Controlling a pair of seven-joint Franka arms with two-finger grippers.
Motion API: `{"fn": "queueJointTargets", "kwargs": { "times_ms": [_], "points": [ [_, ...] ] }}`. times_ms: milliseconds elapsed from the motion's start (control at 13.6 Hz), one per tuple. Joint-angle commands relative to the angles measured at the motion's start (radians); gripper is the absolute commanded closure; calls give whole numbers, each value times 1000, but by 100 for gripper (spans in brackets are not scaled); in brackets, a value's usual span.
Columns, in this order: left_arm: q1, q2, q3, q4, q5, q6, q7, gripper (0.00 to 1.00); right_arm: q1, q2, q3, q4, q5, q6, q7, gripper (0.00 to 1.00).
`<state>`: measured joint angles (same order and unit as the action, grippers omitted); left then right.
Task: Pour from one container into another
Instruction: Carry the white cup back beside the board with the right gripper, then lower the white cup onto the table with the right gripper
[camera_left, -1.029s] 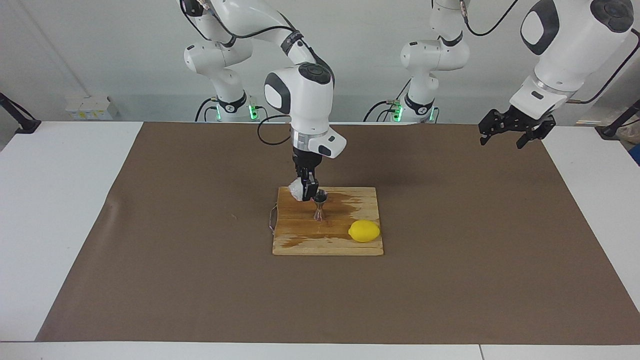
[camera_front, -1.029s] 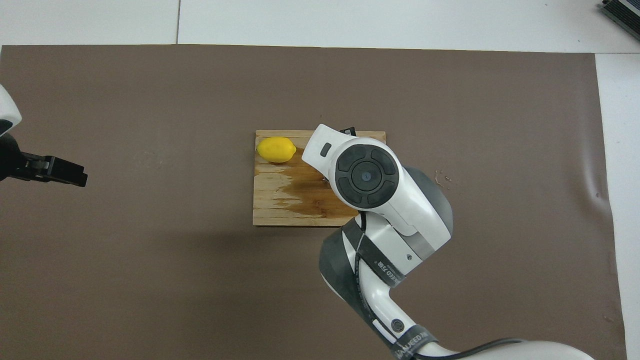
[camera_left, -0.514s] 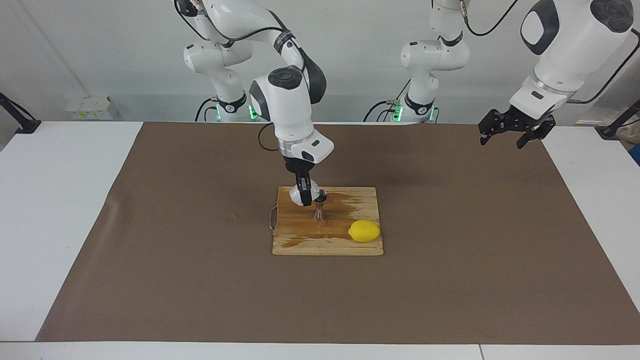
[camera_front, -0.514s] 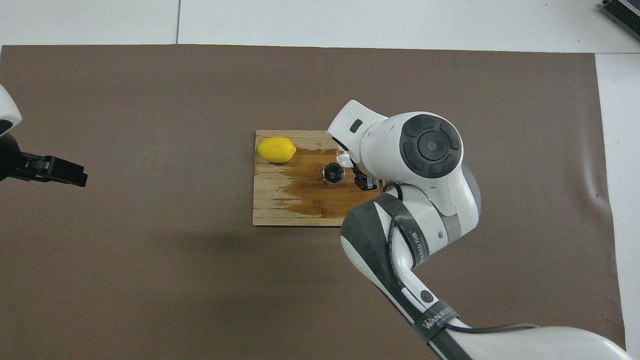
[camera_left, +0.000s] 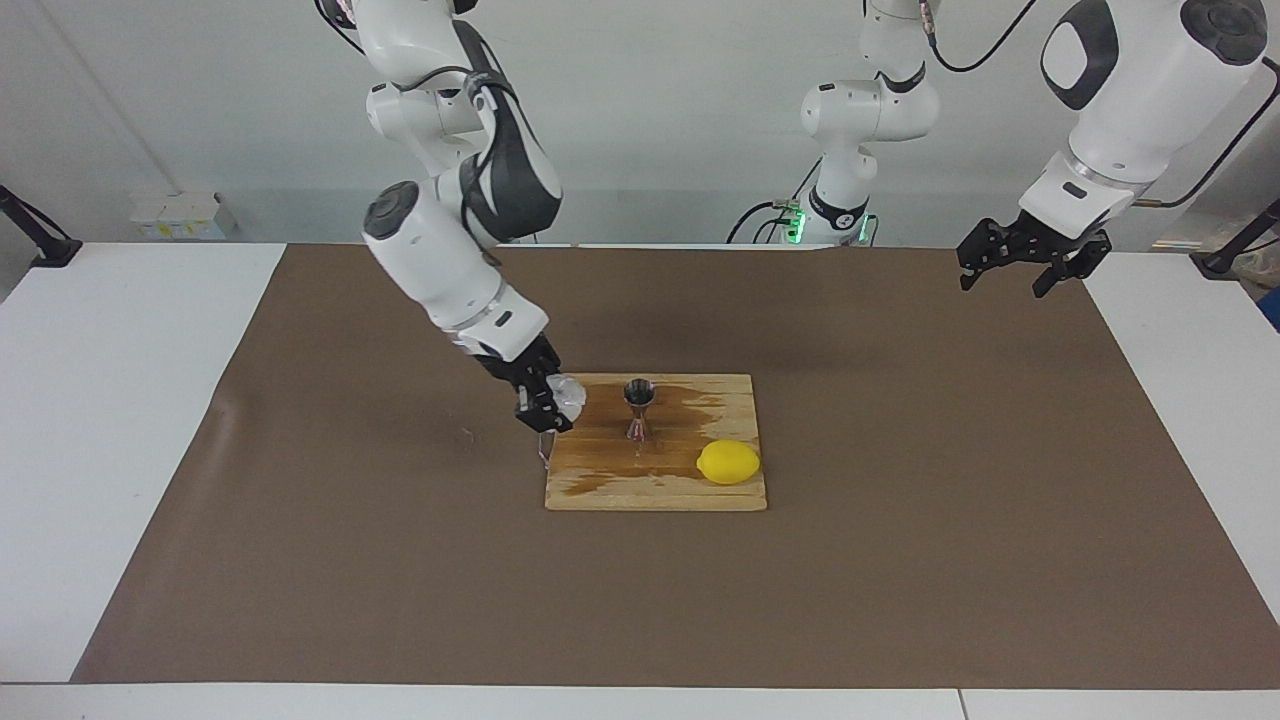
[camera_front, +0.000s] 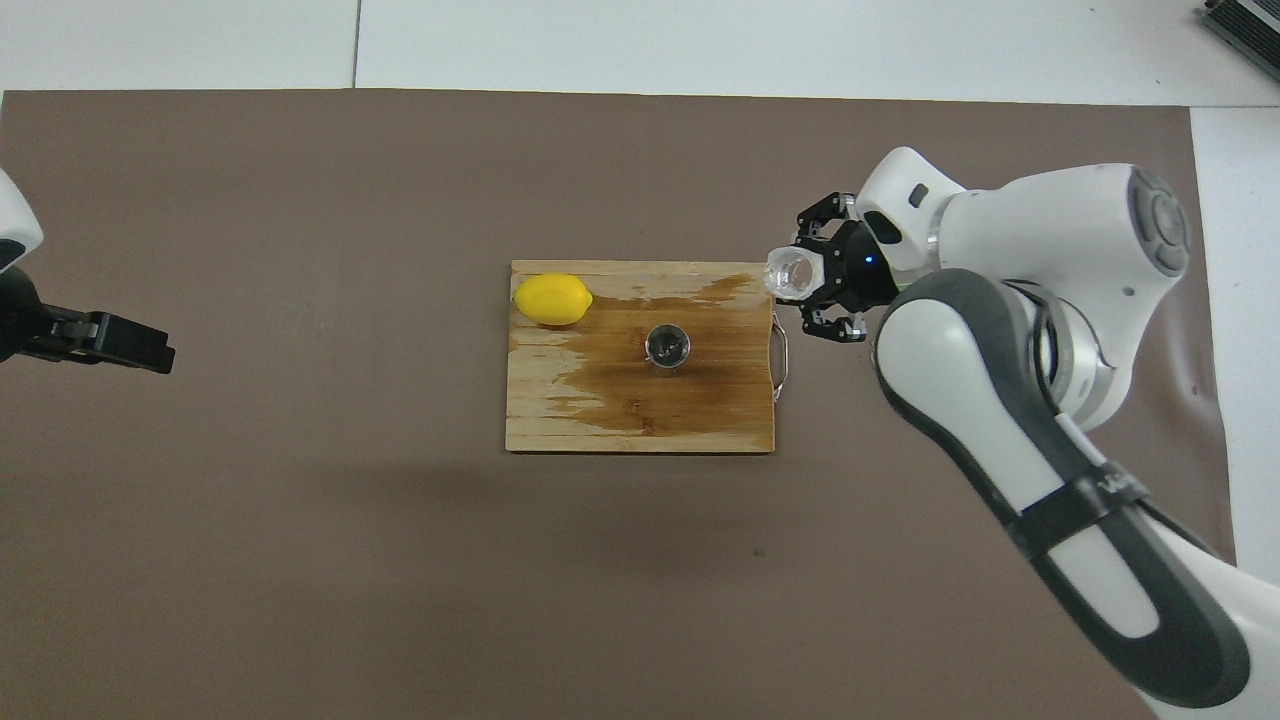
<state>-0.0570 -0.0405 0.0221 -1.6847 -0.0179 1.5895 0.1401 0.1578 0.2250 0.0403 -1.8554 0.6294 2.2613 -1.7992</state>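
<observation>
The plastic cup (camera_left: 568, 394) is clamped in the right gripper (camera_left: 548, 400), whose jaws are closed on its sides, over the edge of the wooden board (camera_left: 700, 488) at the right arm's end. It looks light and thin-walled, likely to buckle under a hard squeeze; the mid-wall seems the sensible hold. The steel jigger (camera_left: 639, 408) stands upright mid-board, narrow-waisted, probably easy to tip. One cup, one jigger, one lemon (camera_left: 728, 462), one board. The left gripper (camera_left: 1033, 256) waits with its jaws apart and empty above the table's edge.
</observation>
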Motion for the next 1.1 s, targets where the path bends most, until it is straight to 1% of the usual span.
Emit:
{"fn": "queueJointTargets", "kwargs": {
  "times_ms": [0, 73, 147, 294, 367, 441, 514, 661, 808, 882, 955, 1029],
  "points": [
    [14, -24, -11, -24, 16, 7, 6, 0, -124, -61, 15, -143, 210, -15, -231, 99],
    [14, -24, -11, -24, 16, 7, 6, 0, -167, -58, 15, -171, 267, -38, -303, 99],
    [14, -24, -11, -24, 16, 7, 6, 0, -211, -52, 13, -201, 298, -57, -357, 99],
    [14, -24, -11, -24, 16, 7, 6, 0, -279, -50, 13, -257, 314, -78, -414, 99],
    [14, -22, -11, -24, 16, 7, 6, 0, -309, -41, 13, -268, 315, -88, -449, 99],
    [14, -24, -11, -24, 16, 7, 6, 0, -335, -8, 13, -271, 331, -120, -485, 98],
    [14, -24, -11, -24, 16, 7, 6, 0, -357, 20, 13, -271, 355, -132, -530, 97],
    [14, -22, -13, -24, 16, 7, 6, 0, -366, 68, 13, -271, 409, -132, -627, 95],
    [14, -24, -11, -24, 16, 7, 6, 0, -366, 91, 13, -271, 441, -126, -667, 90],
    [14, -24, -11, -24, 16, 7, 6, 0, -366, 92, 13, -268, 444, -125, -667, 81],
    [14, -24, -11, -24, 16, 7, 6, 0, -366, 92, 13, -268, 447, -123, -663, 34],
    [14, -24, -11, -24, 16, 7, 6, 0, -363, 92, 13, -265, 446, -131, -646, 0]
  ]
}}
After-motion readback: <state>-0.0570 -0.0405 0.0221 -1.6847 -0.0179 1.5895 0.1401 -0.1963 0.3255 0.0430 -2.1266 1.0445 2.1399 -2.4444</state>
